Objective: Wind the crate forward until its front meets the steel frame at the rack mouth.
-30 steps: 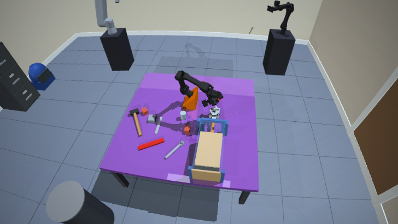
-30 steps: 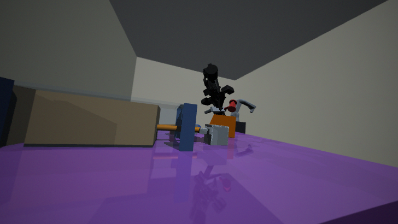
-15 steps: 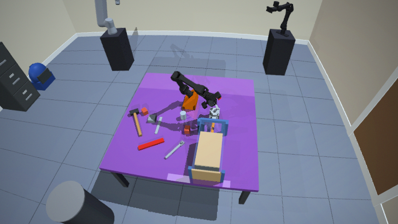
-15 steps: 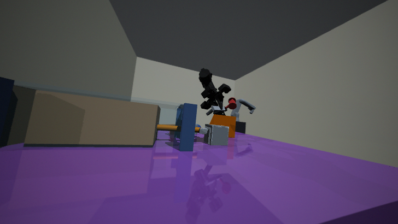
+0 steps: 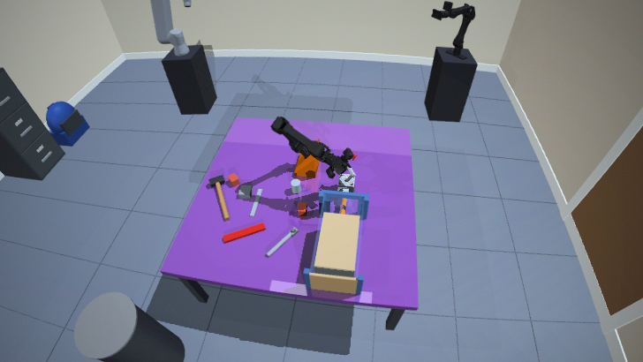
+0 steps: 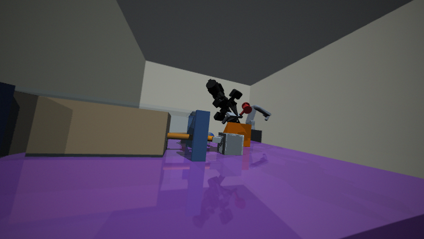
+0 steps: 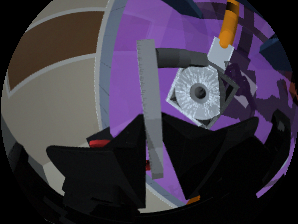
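My gripper point(image 5: 345, 169) point(image 6: 233, 116) point(image 7: 150, 117) grips the winch handle point(image 5: 351, 172) point(image 6: 232, 115) point(image 7: 150, 95) above the hand winch point(image 5: 346, 181) point(image 6: 232, 144) point(image 7: 199, 102), the crate point(image 5: 337, 243) point(image 6: 103, 127) well short of the frame.

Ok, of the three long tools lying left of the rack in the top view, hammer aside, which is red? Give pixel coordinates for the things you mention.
The bar point(image 5: 244, 232) nearest the table's front edge on the left, below the hammer point(image 5: 222, 199); the other two are grey.
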Tool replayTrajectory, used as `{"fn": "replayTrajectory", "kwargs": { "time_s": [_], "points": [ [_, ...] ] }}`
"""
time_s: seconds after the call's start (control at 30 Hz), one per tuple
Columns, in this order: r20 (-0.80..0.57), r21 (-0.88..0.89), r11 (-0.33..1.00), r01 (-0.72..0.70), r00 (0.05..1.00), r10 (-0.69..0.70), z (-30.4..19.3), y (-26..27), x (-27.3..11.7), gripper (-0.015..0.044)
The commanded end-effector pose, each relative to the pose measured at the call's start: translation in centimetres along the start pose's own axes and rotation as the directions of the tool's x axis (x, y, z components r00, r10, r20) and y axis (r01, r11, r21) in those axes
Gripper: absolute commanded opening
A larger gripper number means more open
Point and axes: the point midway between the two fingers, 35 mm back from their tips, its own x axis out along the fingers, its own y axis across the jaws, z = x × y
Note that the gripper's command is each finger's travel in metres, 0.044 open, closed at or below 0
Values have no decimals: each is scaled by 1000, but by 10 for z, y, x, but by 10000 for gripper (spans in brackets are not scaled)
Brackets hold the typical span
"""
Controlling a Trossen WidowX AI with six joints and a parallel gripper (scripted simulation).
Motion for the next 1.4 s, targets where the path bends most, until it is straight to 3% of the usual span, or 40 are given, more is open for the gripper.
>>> {"fn": "replayTrajectory", "kwargs": {
  "time_s": [0.0, 0.57, 1.37],
  "points": [
    [6, -9, 997, -82, 997, 82, 1, 2, -2, 0],
    [10, -10, 935, -355, 935, 355, 1, 1, -2, 0],
    [14, -12, 759, -651, 759, 651, 0, 0, -1, 0]
  ]
}}
